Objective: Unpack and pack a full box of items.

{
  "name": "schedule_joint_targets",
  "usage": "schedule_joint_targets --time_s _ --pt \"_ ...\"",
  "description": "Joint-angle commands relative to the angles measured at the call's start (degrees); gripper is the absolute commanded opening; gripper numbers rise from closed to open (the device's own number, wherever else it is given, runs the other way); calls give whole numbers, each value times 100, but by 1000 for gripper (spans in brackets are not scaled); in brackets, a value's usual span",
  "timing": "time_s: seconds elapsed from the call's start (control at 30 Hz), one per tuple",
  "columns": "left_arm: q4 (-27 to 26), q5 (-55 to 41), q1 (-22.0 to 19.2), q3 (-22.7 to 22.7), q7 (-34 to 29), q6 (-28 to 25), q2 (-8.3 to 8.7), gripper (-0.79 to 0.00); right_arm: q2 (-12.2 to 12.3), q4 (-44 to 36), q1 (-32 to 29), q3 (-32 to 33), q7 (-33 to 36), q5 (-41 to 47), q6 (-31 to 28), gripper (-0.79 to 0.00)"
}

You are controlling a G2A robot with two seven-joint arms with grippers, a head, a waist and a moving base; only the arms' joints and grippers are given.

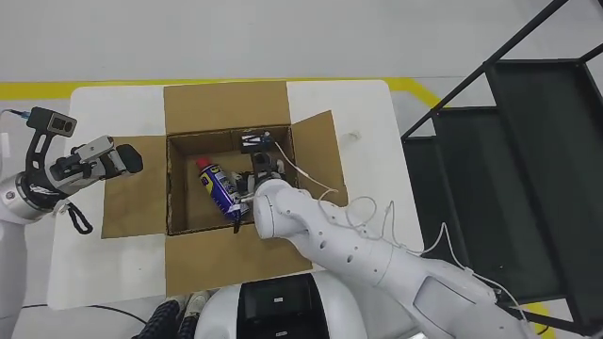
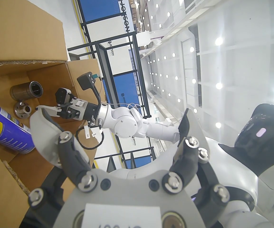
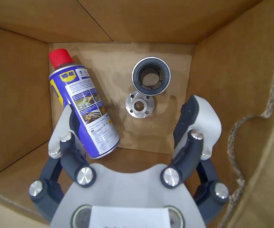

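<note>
Well inside the brown cardboard box (image 3: 151, 12) the right gripper (image 3: 129, 110) hangs spread; a red-capped blue spray can (image 3: 84, 105) crowds one finger (image 3: 58, 129), with a steel sleeve (image 3: 151, 75) and round metal flange (image 3: 139, 105) to its right; the left gripper (image 1: 122, 158) gapes outside, left.

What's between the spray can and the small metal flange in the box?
Nothing: the right wrist view shows bare box floor between the spray can and the flange.

Glossy white, rounded segments form both arms; the right arm (image 1: 377, 254) trails thin white cables (image 1: 320, 185). The left gripper (image 2: 112, 113) and right gripper (image 3: 130, 104) have white fingers (image 3: 208, 117), black ribbed pads (image 3: 184, 117), black linkages, silver screws and grey plates. At 9 o'clock on the top view sits a black wrist camera (image 1: 49, 122).
</note>
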Motion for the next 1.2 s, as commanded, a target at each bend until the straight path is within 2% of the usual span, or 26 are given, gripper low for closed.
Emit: schedule_joint_targets --time_s 0.0,0.3,0.53,1.17 --pt "0 0 0 0 0 0 0 0 -34 113 -58 12 -191 0 -41 0" --pt "0 0 0 0 0 0 0 0 -298 673 -3 -128 -630 -161 114 0" --pt "0 0 0 0 0 0 0 0 -515 1152 176 -95 -737 -5 -52 0" --pt "0 0 0 0 0 0 0 0 -1007 2288 369 127 -1545 264 -234 0"
